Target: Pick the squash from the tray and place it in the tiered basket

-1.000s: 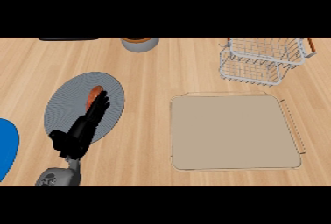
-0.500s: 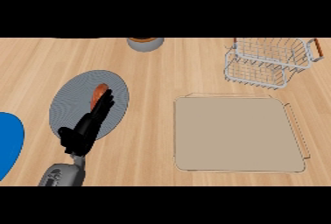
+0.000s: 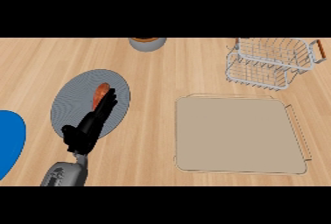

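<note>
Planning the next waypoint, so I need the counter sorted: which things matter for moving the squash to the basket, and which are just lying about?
Job in hand:
squash, lying on the grey plate
left hand, fingers straight beside the squash
wire tiered basket

Lying about:
beige tray
blue plate, left edge
grey container, top edge

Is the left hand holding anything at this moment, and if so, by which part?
Nothing is held. The left hand lies with straight fingers over the grey plate, fingertips at the orange squash's right side, not curled round it.
</note>
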Robot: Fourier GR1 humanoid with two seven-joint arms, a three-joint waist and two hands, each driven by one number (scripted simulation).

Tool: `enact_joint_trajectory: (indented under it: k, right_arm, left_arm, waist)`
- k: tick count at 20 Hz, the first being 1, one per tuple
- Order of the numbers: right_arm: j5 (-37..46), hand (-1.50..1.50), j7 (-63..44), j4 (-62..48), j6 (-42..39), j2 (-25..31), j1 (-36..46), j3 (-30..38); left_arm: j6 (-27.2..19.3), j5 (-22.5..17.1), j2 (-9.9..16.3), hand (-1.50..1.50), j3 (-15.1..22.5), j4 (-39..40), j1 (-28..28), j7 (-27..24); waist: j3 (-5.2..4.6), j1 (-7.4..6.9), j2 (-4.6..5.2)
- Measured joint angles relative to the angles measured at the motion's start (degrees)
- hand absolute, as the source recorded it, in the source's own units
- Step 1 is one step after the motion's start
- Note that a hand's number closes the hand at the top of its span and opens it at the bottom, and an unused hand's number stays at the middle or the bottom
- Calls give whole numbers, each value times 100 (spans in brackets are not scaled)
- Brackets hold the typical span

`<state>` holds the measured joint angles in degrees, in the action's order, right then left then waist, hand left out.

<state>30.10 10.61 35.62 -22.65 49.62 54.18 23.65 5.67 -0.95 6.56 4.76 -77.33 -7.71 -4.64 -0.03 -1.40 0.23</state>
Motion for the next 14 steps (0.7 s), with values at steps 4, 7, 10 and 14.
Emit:
enact_joint_trajectory:
  k: [4, 7, 10, 14]
  right_arm:
    - [108, 150, -509, -354, 106, -242, 742, -145]
    - [229, 150, -701, -623, 176, -448, 1151, -293]
    - [366, 150, -794, -872, 328, -725, 1416, -440]
    - [522, 150, -768, -1212, 600, -1086, 1623, -580]
  left_arm:
    - [31, 12, 12, 0, -18, 4, 50, -62]
    - [34, 31, -3, 0, -40, 92, -37, -74]
    - [65, 14, -2, 0, -26, -39, 31, -25]
    - [11, 97, -89, 0, 85, -165, 57, 82]
  waist:
    - [1, -53, 19]
    - [1, -56, 28]
    - [2, -88, 36]
    - [5, -106, 47]
